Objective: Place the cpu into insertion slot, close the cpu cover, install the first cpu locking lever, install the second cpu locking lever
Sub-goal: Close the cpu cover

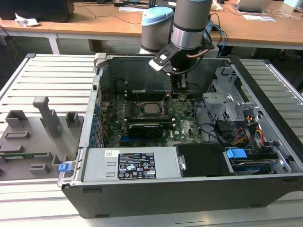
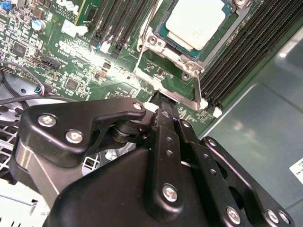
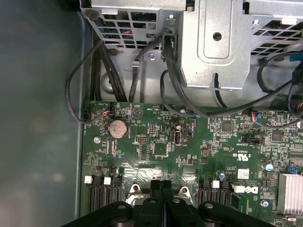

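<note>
The cpu (image 2: 195, 21), a flat silver-grey square, lies in the insertion slot (image 1: 141, 114) on the green motherboard, also seen as cpu (image 1: 151, 109) in the exterior view. The silver cpu cover (image 2: 169, 52) stands open as a frame beside the chip. My gripper (image 1: 181, 96) hangs inside the case just to the exterior view's right of the slot. Its black fingers are shut together, with nothing seen between them. In the second wrist view my gripper (image 2: 158, 98) has its tips at the slot's metal edge. In the first wrist view my gripper (image 3: 161, 185) points down at the board.
A long black card (image 1: 144, 128) lies in front of the slot. A metal drive cage (image 1: 227, 101) with cables stands on the exterior view's right, the power supply (image 1: 128, 165) at the front. Grey fixtures (image 1: 42, 118) sit on the slatted table outside the case.
</note>
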`<state>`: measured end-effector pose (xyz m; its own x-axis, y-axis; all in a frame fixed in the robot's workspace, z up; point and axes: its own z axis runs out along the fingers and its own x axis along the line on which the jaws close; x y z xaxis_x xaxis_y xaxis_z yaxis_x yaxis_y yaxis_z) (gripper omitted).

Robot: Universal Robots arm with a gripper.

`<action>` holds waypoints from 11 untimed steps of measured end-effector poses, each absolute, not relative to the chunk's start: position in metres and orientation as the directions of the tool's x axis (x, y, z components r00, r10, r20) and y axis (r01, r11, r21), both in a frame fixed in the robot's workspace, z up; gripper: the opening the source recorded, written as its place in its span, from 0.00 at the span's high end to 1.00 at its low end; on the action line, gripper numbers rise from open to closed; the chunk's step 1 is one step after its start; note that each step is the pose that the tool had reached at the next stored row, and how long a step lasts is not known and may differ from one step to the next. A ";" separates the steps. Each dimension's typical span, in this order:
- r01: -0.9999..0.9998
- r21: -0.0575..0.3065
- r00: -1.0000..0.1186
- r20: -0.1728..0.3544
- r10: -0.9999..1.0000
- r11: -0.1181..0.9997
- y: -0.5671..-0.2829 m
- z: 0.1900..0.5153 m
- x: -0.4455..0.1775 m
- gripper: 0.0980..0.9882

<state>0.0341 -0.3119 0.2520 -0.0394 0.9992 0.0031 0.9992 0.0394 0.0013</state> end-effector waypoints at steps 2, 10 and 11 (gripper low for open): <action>0.999 0.001 -0.039 0.003 0.999 0.039 -0.312 0.252 0.034 0.99; 0.999 0.001 -0.039 0.003 0.999 0.039 -0.312 0.252 0.032 0.99; 0.999 0.001 -0.039 0.003 0.999 0.039 -0.312 0.252 0.032 0.99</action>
